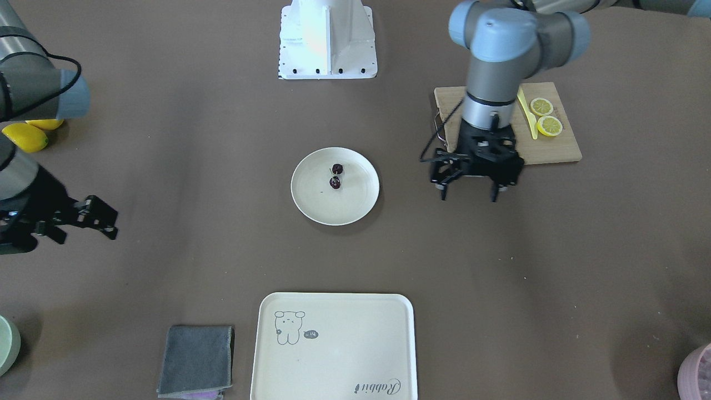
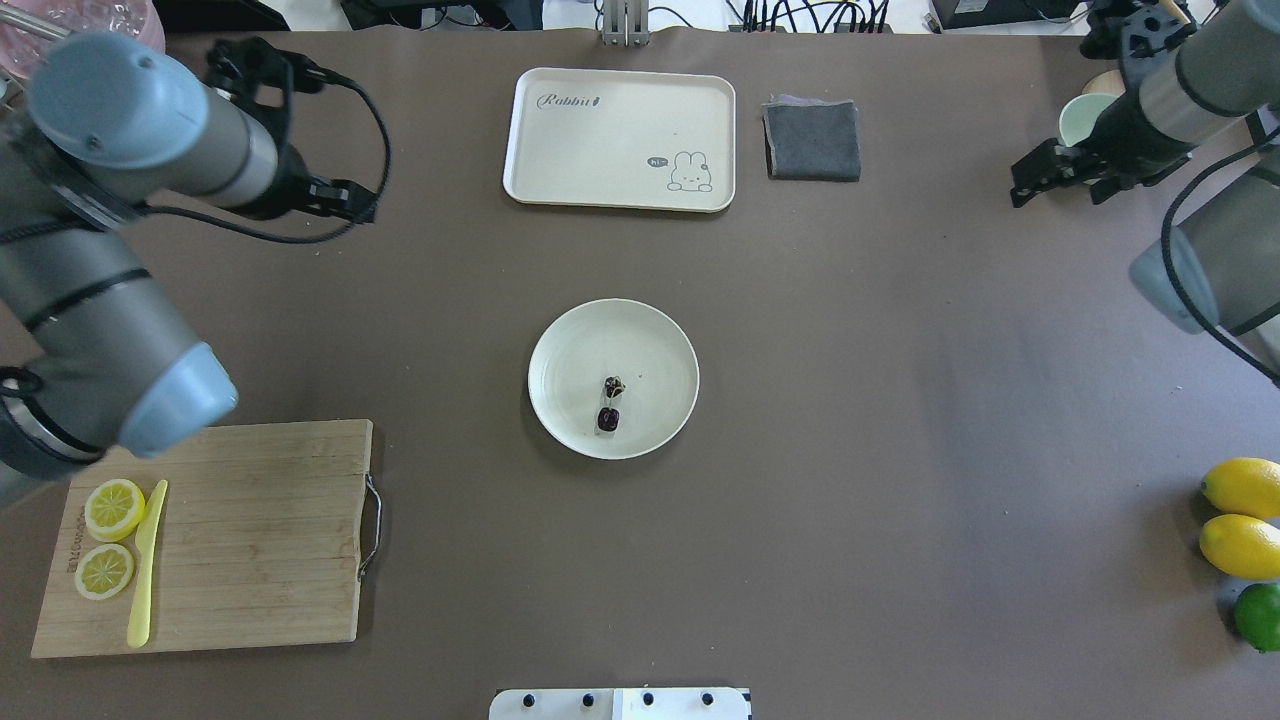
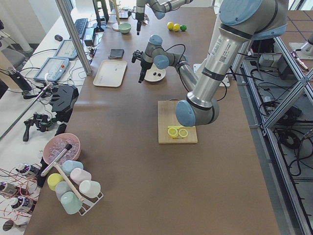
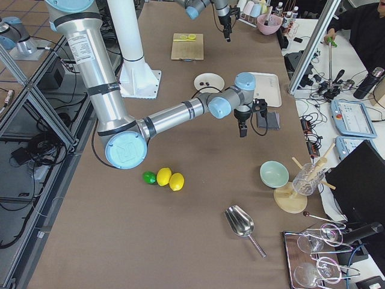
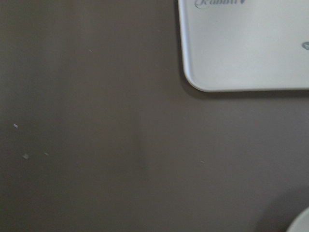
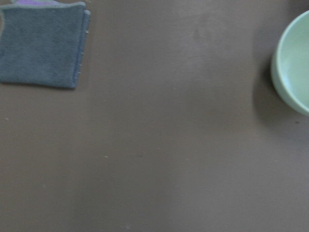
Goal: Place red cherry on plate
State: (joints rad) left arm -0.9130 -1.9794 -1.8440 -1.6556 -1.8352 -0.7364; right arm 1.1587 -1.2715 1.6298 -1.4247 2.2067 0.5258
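1 red cherry pr inside plate

I'm looking at a long brown tabletop under soft, even light, with only faint shadows on it. Beyond its far long edge in the overhead view runs a white bench crowded with cables, a keyboard and two control tablets. A slanted aluminium post rises just beside that edge. Past the opposite long edge, metal framing stands on grey floor, with tan tiles farther along.
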